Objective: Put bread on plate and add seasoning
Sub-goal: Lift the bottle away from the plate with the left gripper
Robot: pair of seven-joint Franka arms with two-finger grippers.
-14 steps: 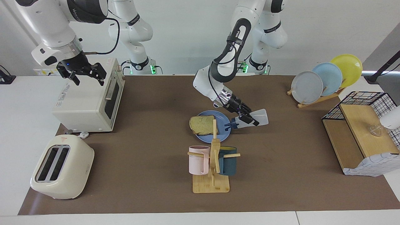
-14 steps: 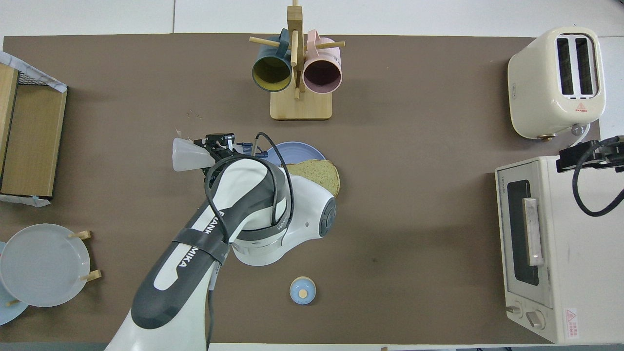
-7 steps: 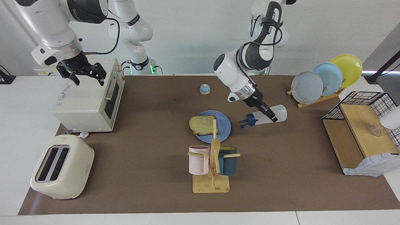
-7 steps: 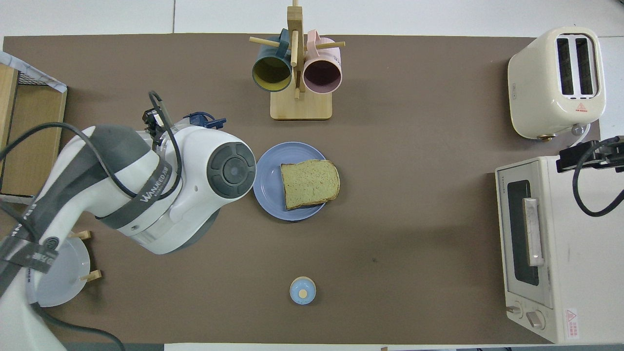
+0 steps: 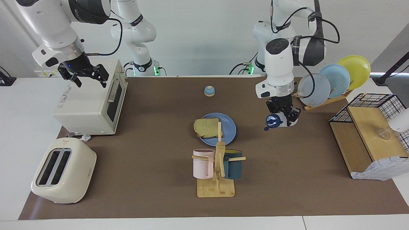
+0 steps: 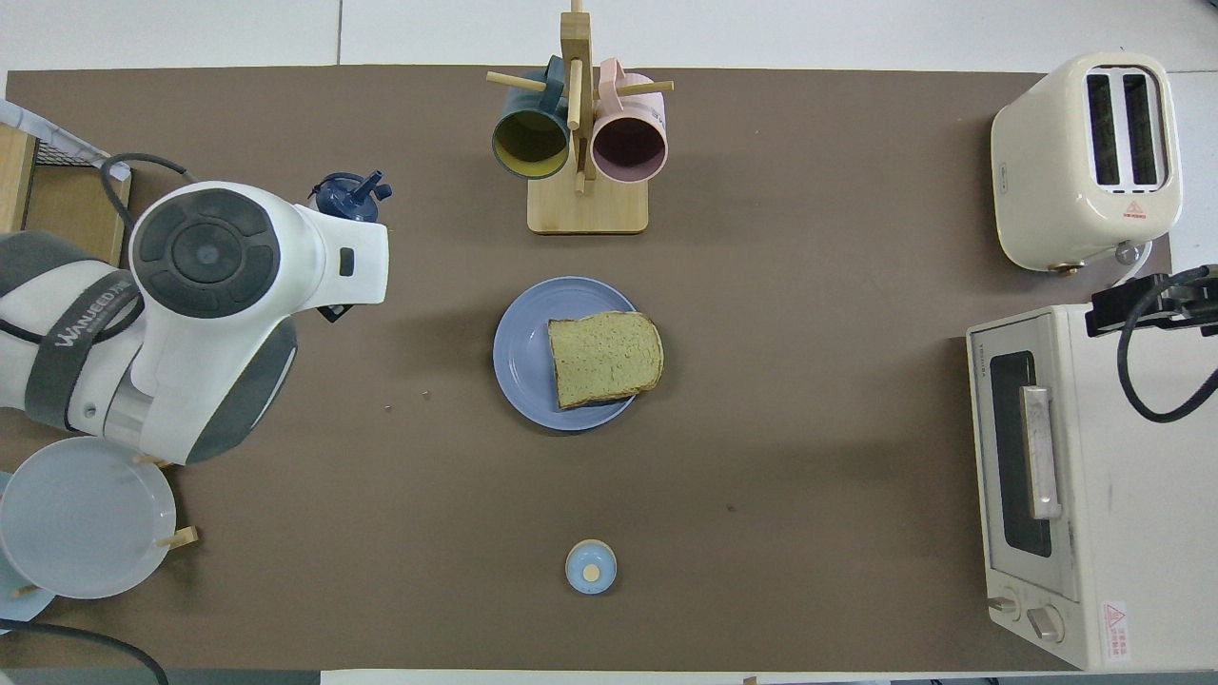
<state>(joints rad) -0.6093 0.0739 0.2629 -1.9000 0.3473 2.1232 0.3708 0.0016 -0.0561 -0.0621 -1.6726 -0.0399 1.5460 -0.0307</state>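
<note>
The bread (image 5: 207,127) lies on the plate (image 5: 228,125) — seasoning likely done. Beside the plate, the left gripper (image 5: 285,117) clamps the seasoning bottle (image 5: 275,120), probably to set it down; the right gripper (image 5: 83,74) waits, fingers apart.

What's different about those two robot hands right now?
The left gripper is shut on the seasoning bottle, held above the mat toward the left arm's end; the right gripper is open and empty. The left points down; the right waits over the toaster oven. Both are black and two-fingered.
</note>
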